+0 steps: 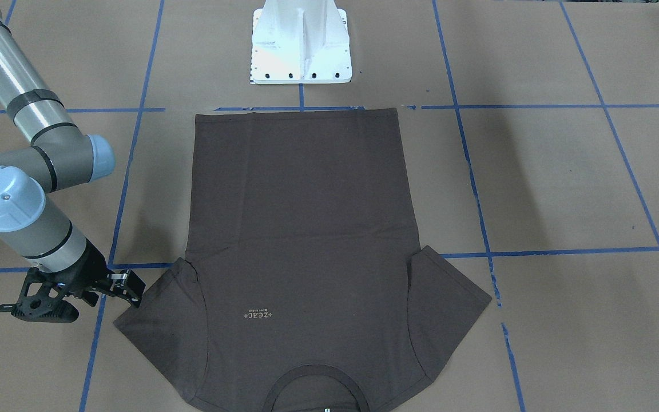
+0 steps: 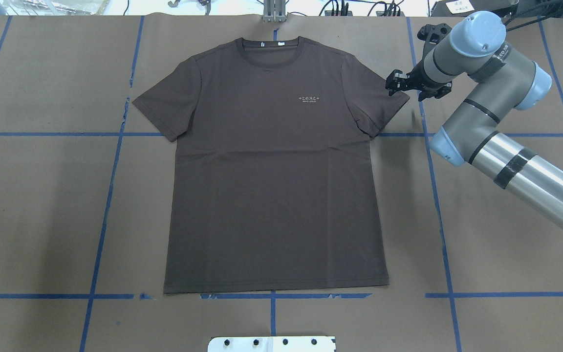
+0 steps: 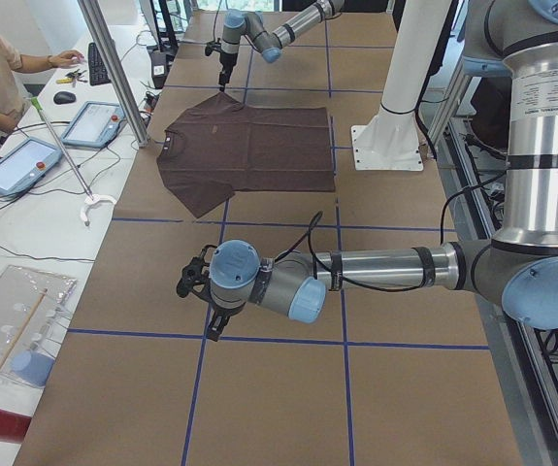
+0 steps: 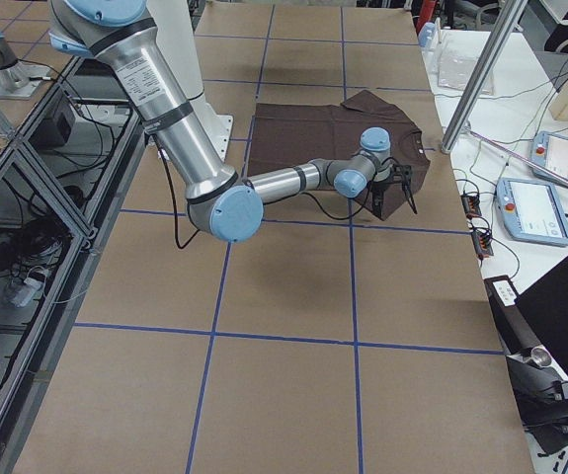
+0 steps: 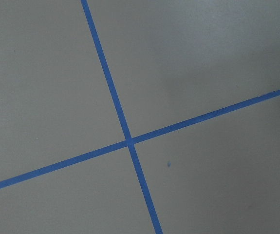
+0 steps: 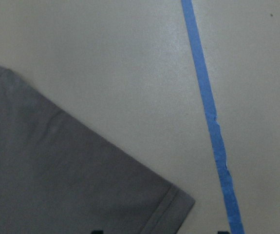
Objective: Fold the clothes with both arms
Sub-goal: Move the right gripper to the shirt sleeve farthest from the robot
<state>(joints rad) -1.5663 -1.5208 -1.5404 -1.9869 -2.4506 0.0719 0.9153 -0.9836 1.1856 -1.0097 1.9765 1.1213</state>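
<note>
**Limp tee lies flat; right jaws wait over a sleeve**

The dark brown short-sleeved fabric T-shirt (image 2: 271, 171) lies spread flat, chest up, on the brown paper-covered table (image 2: 42, 195). Its sleeve corner (image 6: 171, 209) sits just below the black two-finger right gripper (image 2: 414, 86), whose jaws stand spread. The shirt looks light, limp and apt to drag or wrinkle, so I would pinch it at the stitched sleeve hem or shoulder. The right wrist view shows that corner between the jaws. Only the left-end view shows the left gripper (image 3: 204, 291), with the shirt well away from jaws I cannot judge.
</note>
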